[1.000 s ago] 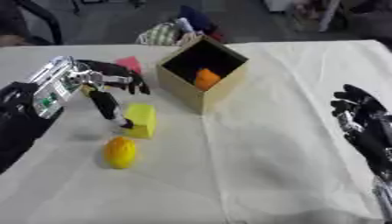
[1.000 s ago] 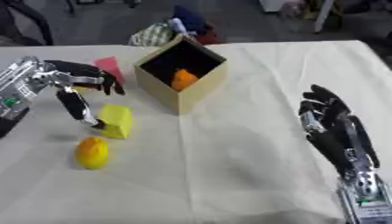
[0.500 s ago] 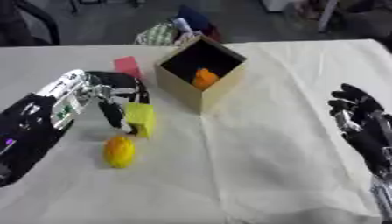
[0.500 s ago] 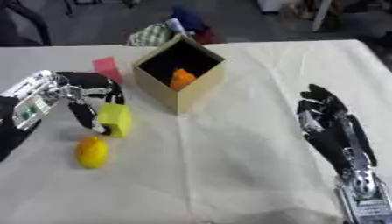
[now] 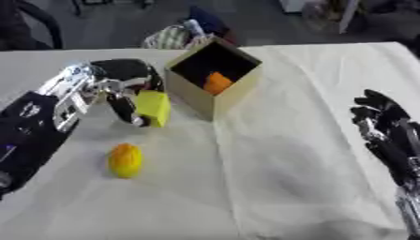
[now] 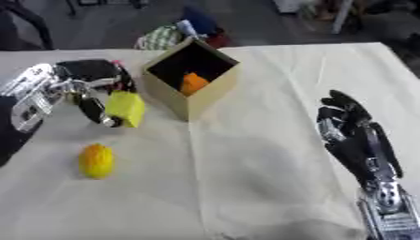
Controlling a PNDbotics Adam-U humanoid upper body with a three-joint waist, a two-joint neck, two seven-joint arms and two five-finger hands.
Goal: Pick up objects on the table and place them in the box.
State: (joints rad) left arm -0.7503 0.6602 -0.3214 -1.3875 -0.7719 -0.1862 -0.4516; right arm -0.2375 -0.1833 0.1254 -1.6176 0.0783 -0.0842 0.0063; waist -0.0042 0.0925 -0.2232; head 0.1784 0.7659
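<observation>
Your left hand (image 5: 123, 89) pinched the yellow block (image 5: 153, 108) by its sides; it looked light, rigid and easily carried.

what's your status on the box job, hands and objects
Left hand shut on yellow block beside box. Right hand open, idle. Yellow-orange fruit on table. Path clear.

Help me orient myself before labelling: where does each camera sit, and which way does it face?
Left eye view: in the head, looking down at the table; left hand curled round the yellow block, right hand at the right edge.
Right eye view: beside it, same downward look; right hand open, more fully shown.
Shared: the box, the yellow-orange fruit, both hands.
</observation>
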